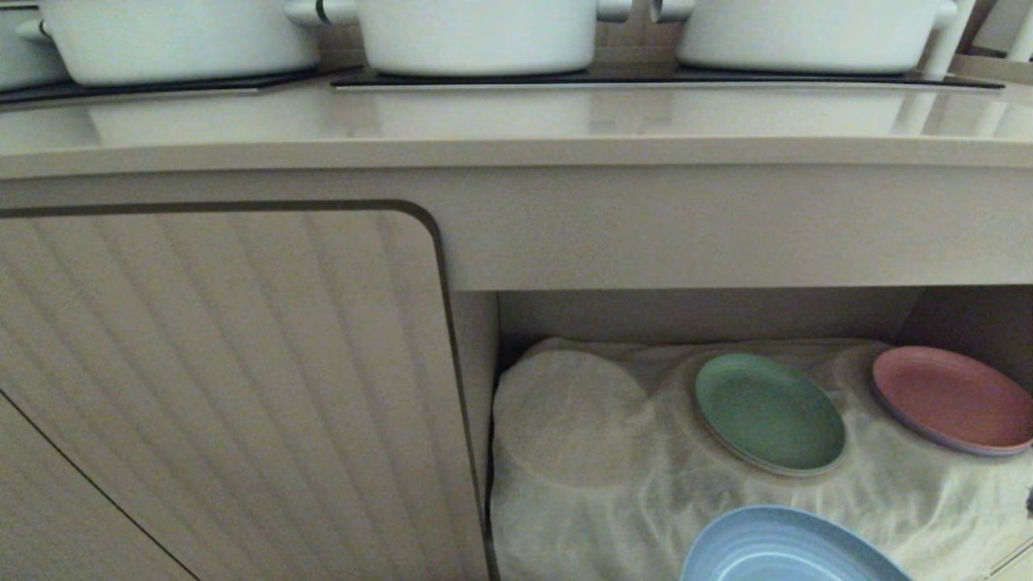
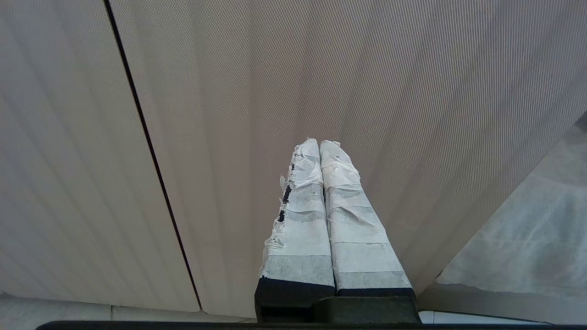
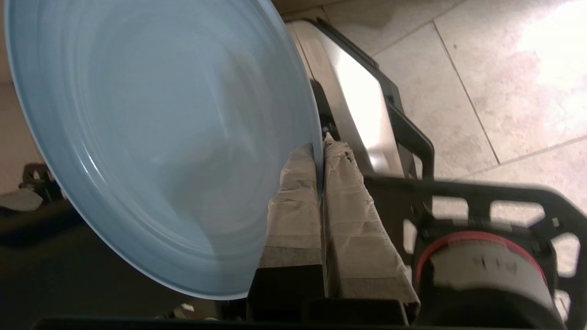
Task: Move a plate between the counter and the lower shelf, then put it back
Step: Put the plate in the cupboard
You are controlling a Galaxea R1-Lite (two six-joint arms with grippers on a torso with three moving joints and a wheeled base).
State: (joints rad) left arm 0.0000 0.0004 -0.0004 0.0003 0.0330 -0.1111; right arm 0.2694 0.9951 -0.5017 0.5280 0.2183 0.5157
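Observation:
The light-blue plate (image 1: 787, 553) shows at the bottom edge of the head view, in front of the lower shelf (image 1: 888, 492) with its wrinkly white cloth. In the right wrist view the plate (image 3: 160, 137) is held tilted over the robot's base and the tiled floor, with my right gripper (image 3: 320, 146) shut on its rim, one taped finger on each face. The counter (image 1: 516, 121) runs across the top of the head view. My left gripper (image 2: 320, 143) is parked, shut and empty, facing a ribbed beige cabinet door. Neither gripper shows in the head view.
A green plate (image 1: 768, 413) and a pink plate (image 1: 956, 397) lie on the shelf cloth, with a round covered bump (image 1: 569, 415) to their left. Four white pots (image 1: 476, 32) stand on the black hob panels. A ribbed cabinet door (image 1: 226, 387) fills the left.

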